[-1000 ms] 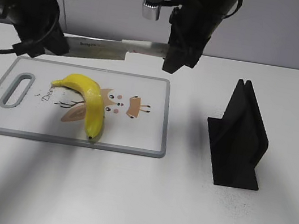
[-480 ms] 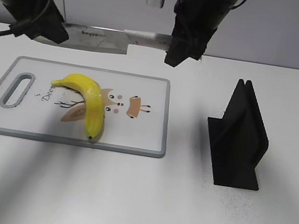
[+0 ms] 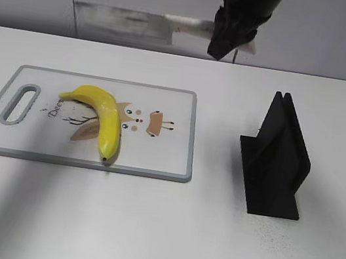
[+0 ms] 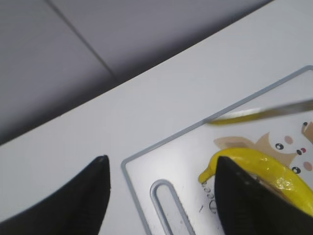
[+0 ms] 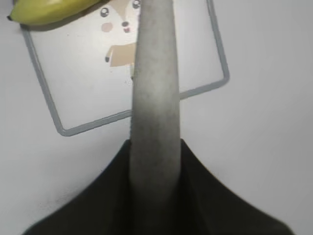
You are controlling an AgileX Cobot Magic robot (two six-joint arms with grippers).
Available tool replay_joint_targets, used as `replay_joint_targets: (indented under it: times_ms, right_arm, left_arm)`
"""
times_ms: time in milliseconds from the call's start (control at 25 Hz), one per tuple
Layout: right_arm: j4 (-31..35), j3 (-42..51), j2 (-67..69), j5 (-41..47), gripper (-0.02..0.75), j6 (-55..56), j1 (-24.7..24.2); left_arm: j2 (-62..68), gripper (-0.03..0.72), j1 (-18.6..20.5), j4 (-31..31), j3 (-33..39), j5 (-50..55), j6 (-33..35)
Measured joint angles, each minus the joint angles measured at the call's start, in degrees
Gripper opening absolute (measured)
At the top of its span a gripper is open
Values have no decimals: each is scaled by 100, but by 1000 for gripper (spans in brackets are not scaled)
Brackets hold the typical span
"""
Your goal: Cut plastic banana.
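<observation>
The yellow plastic banana [image 3: 101, 116] lies curved on the grey-rimmed cutting board [image 3: 182, 111], over the deer print. My right gripper [image 3: 233, 30] is shut on the pale handle of a knife [image 3: 125, 19] and holds it level, high above the board's far edge, with the blade pointing left. In the right wrist view the handle [image 5: 154, 93] runs out from between the fingers [image 5: 155, 147], with the banana [image 5: 46, 10] at the top left. My left gripper [image 4: 162, 161] is open and empty, high above the board's handle slot [image 4: 168, 205]. The banana [image 4: 264, 166] and the blade [image 4: 274, 111] show to its right.
A black slotted knife stand [image 3: 277, 160] stands on the white table to the right of the board. A grey wall runs behind the table's far edge.
The right gripper has lifted the knife higher and slightly right. The left arm, which was at the blade's tip, has moved up and out of the exterior view.
</observation>
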Motion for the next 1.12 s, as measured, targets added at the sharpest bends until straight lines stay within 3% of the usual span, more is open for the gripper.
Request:
replay_joint_targets:
  times_ms: [160, 240, 440, 840, 1120]
  right_arm:
    - [-521, 2, -338, 5, 162, 1747, 0]
    - [-648, 2, -514, 10, 162, 2318, -13]
    - [-630, 169, -1102, 11, 162, 3632, -19]
    - [-624, 2649, -2983, -55, 162, 5137, -19]
    - [-619, 4701, -4469, -806, 162, 5921, -19]
  left_arm:
    - [-84, 619, 383, 270, -500, 1421, -1014]
    - [-84, 601, 608, 256, -534, 1979, -1214]
    - [-291, 588, 1111, 118, -342, 2213, -1446]
    - [-2379, 589, 1203, 18, 1481, 2240, -1486]
    - [-4336, 589, 1203, 13, 2956, 2246, -1486]
